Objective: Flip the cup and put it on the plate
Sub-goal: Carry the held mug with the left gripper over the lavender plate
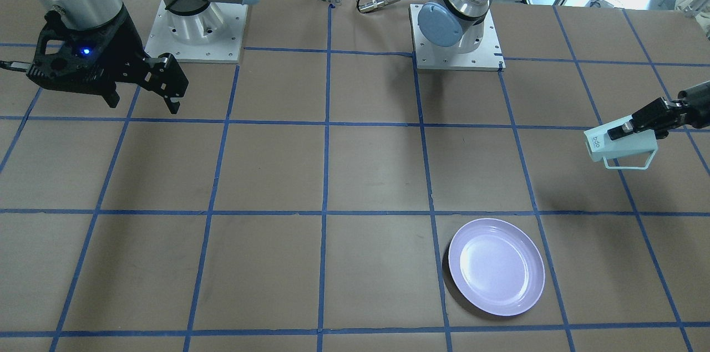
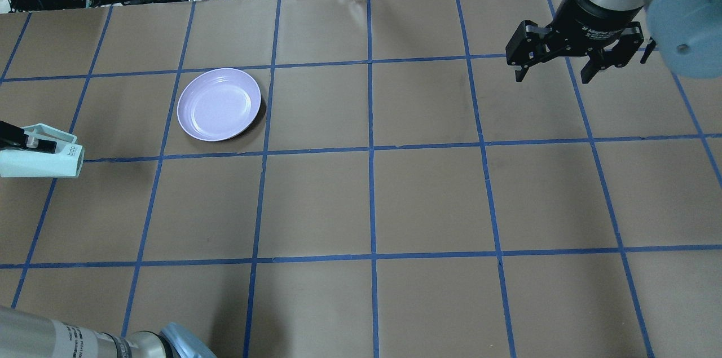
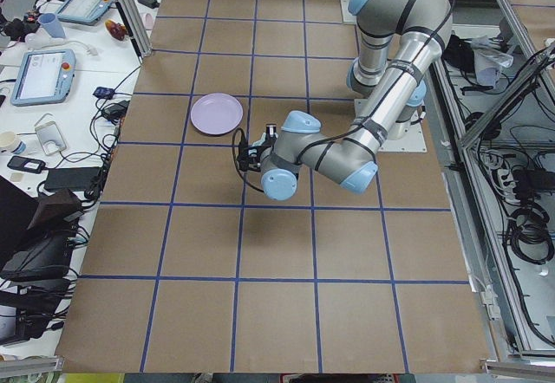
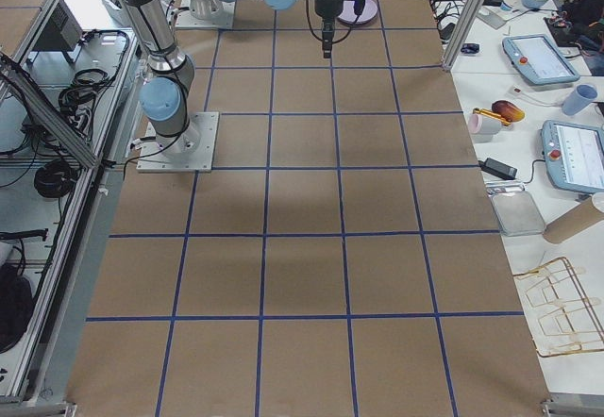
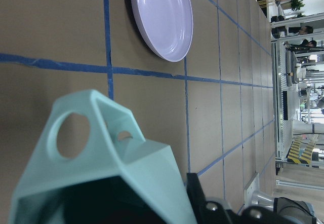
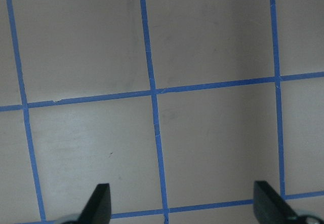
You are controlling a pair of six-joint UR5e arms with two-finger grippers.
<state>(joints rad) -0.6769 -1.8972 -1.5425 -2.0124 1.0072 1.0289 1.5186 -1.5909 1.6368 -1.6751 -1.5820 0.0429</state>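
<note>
Left fingers (image 1: 632, 126) (image 2: 31, 144): closed on the cup (image 1: 621, 146) (image 2: 42, 162) (image 5: 106, 178), gripping its wall at the mouth end. Cup held clear of the worktop (image 1: 277, 174), lying on its side. Mouth end toward the wrist, base with the small dark logo out beyond the fingertips. Open-frame handle turned to the side away from the robot's base. Cannot tell from the wrist view whether one finger sits inside the mouth, since only a dark part of the gripper shows beside the cup.

Plate (image 1: 496, 266) (image 2: 219, 104) (image 5: 162, 16): flat on the worktop, right side up, nothing on it. Located ahead of the left fingertips, past the cup's base, and off to the handle side. Apart from the cup, not touching it.

Right fingers (image 1: 166, 81) (image 2: 522, 53) (image 6: 98, 203): spread wide apart, nothing between them, tips pointing down at the worktop and above it. Positioned well apart from the left fingers, the cup and the plate, over bare brown paper and blue tape lines (image 6: 154, 133).
</note>
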